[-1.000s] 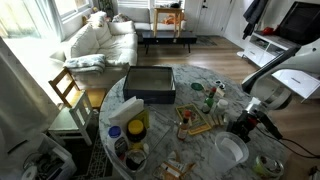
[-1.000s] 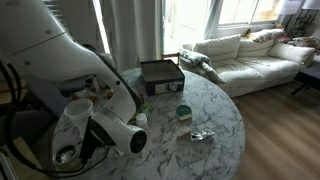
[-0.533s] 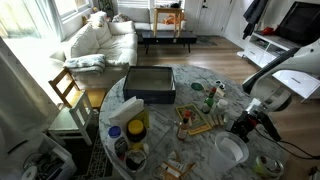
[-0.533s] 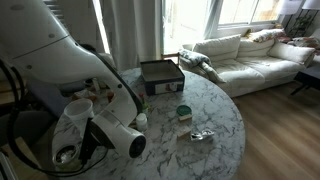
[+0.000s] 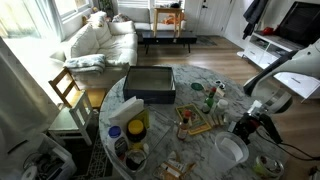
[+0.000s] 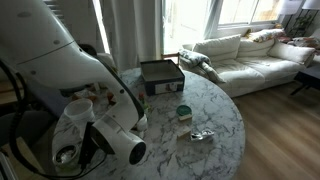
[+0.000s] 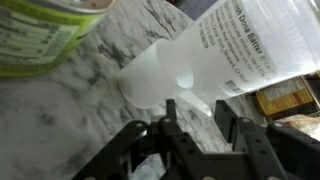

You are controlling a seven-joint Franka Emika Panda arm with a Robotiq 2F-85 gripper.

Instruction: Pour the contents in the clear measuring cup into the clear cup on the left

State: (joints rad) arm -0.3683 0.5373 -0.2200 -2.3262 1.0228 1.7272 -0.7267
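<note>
In the wrist view a clear, translucent cup (image 7: 162, 74) lies on the marble table just ahead of my gripper (image 7: 197, 116). The fingers are open, and one clear edge of the cup reaches between their tips. Nothing is held. A large clear plastic jar with a printed label (image 7: 250, 42) lies beside the cup, at the upper right. In an exterior view my gripper (image 5: 244, 126) hangs low over the table's right side, above a white round container (image 5: 232, 151). I cannot tell which clear cup is which. In the other exterior view the arm hides the gripper.
A black box (image 5: 150, 84) sits at the table's far side and also shows in the other exterior view (image 6: 160, 75). Bottles (image 5: 209, 97), a wooden tray (image 5: 192, 124) and yellow jars (image 5: 135, 127) crowd the table. A green-labelled container (image 7: 45, 35) lies close at the wrist view's upper left.
The arm has shifted slightly. The gripper stays open and nothing was taken hold of.
</note>
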